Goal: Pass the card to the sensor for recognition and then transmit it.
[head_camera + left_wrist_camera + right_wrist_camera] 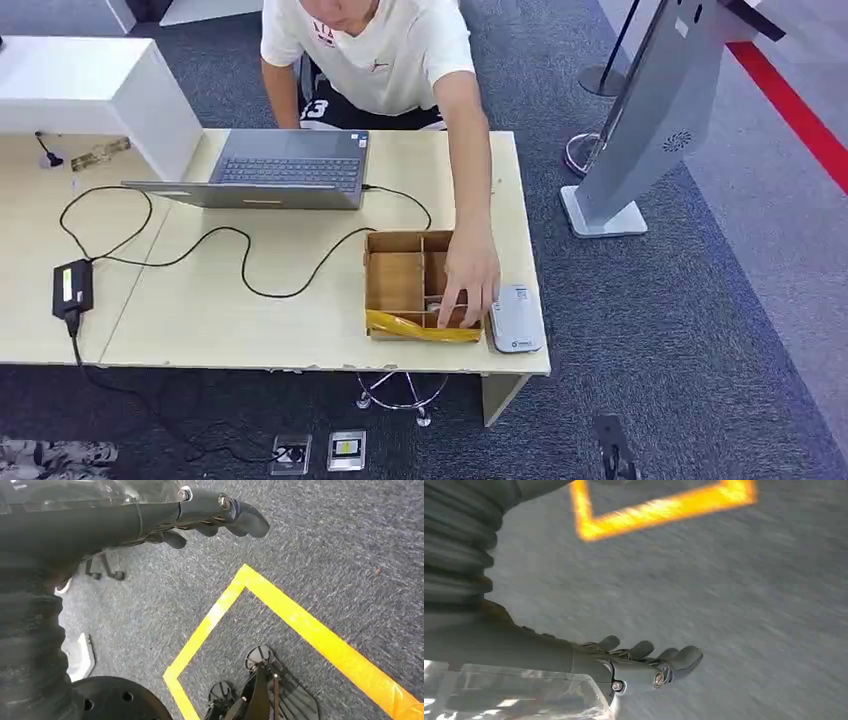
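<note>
A white card sensor [516, 318] lies flat near the table's front right corner. Just left of it stands a brown cardboard box [396, 283] with compartments and yellow tape along its front wall. A person in a white shirt reaches across the table, and the person's hand [468, 278] is in the box's right compartments, covering what lies there; I cannot make out a card. My left hand [210, 515] hangs over grey carpet with its fingers apart and holds nothing. My right hand [644, 662] also hangs over the carpet, fingers stretched out and empty, in a blurred picture.
A grey laptop [285, 168] sits at the table's back, with a black cable [240, 262] looping to a power brick [72, 288]. A white kiosk stand [650, 110] stands on the carpet to the right. Yellow floor tape [300, 625] marks the carpet by my feet.
</note>
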You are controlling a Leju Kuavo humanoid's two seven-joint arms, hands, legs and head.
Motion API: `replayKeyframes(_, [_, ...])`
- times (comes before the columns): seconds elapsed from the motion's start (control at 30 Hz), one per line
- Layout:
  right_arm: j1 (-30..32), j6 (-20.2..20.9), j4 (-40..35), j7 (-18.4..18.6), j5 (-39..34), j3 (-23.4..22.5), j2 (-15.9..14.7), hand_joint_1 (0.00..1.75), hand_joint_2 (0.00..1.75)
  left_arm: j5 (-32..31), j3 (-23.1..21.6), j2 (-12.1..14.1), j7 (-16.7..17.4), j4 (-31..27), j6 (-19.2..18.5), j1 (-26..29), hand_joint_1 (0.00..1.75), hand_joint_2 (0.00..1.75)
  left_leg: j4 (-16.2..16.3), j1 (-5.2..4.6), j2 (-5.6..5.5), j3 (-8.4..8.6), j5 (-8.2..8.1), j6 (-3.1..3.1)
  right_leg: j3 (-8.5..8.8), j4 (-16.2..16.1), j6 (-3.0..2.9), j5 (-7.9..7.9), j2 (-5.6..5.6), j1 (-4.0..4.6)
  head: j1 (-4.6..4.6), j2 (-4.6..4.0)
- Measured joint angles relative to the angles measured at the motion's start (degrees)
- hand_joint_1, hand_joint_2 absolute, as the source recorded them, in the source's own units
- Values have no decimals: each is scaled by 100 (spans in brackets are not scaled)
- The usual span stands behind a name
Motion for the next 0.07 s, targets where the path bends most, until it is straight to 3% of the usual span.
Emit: replayKeyframes(0.07, [9, 119, 282, 63, -96, 0, 146, 0, 175, -9, -11, -2, 0, -2, 39, -1, 0, 175, 0, 0, 3, 1, 0, 0, -1, 0, 0, 0, 3, 0, -2, 0])
